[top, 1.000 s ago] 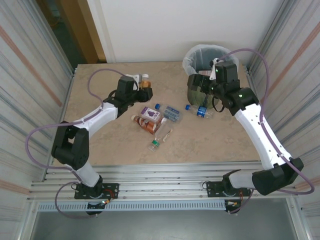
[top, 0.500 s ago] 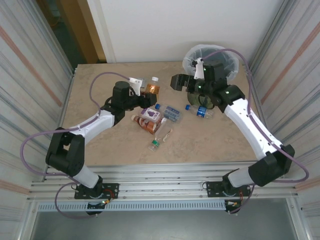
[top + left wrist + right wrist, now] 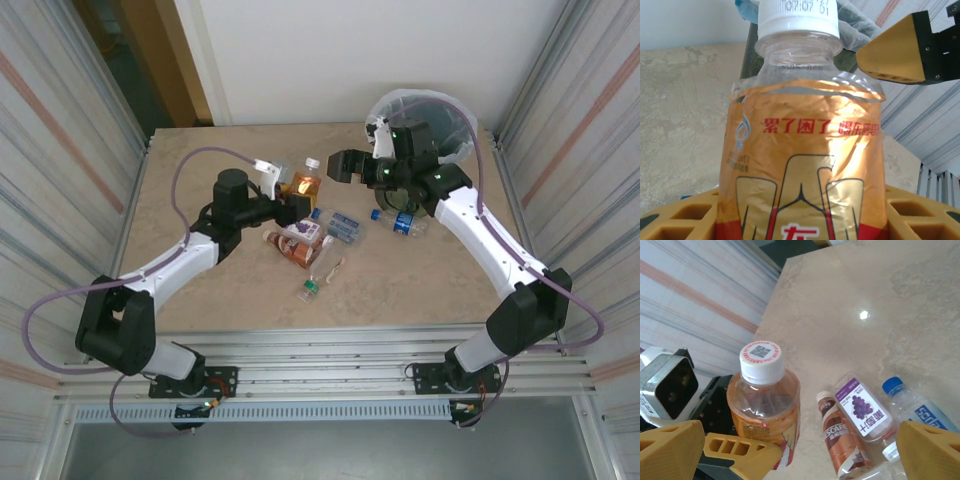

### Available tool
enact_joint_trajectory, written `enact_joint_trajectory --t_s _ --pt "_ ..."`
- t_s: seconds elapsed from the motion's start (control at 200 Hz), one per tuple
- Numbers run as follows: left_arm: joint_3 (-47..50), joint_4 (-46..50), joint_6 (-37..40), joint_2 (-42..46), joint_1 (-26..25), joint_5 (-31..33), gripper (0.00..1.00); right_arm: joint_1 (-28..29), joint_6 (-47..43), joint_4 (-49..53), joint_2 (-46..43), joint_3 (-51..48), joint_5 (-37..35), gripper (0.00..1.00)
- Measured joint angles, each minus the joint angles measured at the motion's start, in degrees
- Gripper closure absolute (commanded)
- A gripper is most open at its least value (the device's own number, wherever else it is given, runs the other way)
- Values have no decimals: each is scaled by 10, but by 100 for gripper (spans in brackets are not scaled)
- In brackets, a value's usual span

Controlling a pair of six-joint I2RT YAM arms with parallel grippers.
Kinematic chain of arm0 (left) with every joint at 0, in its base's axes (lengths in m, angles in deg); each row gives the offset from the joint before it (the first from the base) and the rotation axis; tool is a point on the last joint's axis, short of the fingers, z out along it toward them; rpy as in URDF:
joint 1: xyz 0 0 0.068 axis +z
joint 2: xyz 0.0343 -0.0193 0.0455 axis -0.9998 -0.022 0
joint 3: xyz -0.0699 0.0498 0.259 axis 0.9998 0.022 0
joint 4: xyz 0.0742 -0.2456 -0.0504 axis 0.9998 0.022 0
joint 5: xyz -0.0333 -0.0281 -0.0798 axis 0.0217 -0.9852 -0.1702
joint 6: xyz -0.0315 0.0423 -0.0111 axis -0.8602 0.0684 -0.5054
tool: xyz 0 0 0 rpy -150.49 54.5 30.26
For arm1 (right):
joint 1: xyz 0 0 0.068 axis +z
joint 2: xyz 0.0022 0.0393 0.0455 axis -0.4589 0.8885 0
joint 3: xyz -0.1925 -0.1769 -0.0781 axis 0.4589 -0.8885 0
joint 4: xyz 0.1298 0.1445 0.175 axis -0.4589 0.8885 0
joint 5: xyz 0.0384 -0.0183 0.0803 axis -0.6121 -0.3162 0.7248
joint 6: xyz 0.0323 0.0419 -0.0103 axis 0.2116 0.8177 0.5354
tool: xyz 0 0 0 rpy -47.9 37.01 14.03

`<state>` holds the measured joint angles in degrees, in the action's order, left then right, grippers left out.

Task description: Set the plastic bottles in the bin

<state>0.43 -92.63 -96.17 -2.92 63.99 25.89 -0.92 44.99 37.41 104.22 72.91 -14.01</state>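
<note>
Amber bottle (image 3: 305,181), white cap, upright in left gripper (image 3: 293,203), fingers clamped on lower body, held above mid-table. Right gripper (image 3: 338,165) spread wide, empty, just beside bottle, facing it. Bin (image 3: 456,116) at far right corner, behind right arm. Step looks like handover. Next move: right fingers close round upper body before left lets go, then carry over bin rim. Other bottles (image 3: 300,240) lie on table.

The top view looks down on the whole table (image 3: 400,290). Both wrist views share the white-capped orange bottle (image 3: 802,150): left close up, right from above.
</note>
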Motion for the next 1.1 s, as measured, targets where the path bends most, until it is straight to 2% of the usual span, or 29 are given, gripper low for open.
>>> enact_joint_trajectory --t_s 0.291,0.631,0.892,1.102 --pt "17 -13 13 10 -1 -16 62 13 0 -9 11 8 28 13" --pt "20 -18 37 21 -20 -28 62 29 0 -12 38 26 43 33" --pt "20 -17 45 21 -24 -30 62 34 0 -17 53 37 54 56" --pt "20 -15 45 21 -28 -29 61 39 1 -16 57 37 59 64"
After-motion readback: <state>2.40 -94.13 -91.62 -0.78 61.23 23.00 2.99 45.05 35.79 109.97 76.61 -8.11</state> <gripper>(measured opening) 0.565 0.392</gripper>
